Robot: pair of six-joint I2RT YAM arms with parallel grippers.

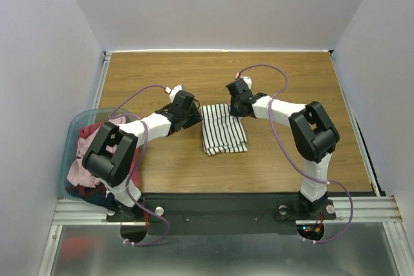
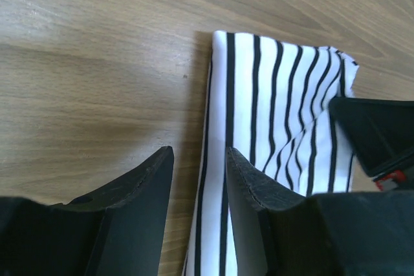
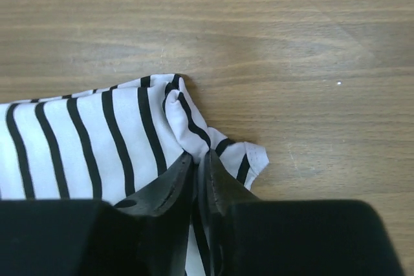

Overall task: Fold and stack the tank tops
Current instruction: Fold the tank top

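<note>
A white tank top with thin black stripes [image 1: 224, 128] lies folded in the middle of the wooden table. My left gripper [image 2: 199, 159] is open at its far left edge. One finger is over the cloth, the other over bare wood, and the hem runs between them. In the top view the left gripper [image 1: 196, 119] sits low by that edge. My right gripper [image 3: 197, 156] is shut on a raised pinch of the striped tank top [image 3: 97, 140] at its far right corner [image 1: 235, 109]. More tank tops, pink [image 1: 81, 171] and dark red [image 1: 94, 130], lie heaped in a tub.
The translucent light-blue tub [image 1: 72, 128] stands at the table's left edge beside the left arm's base. Bare wood [image 1: 291, 82] stretches behind and to the right of the striped top. White walls close in the table on three sides.
</note>
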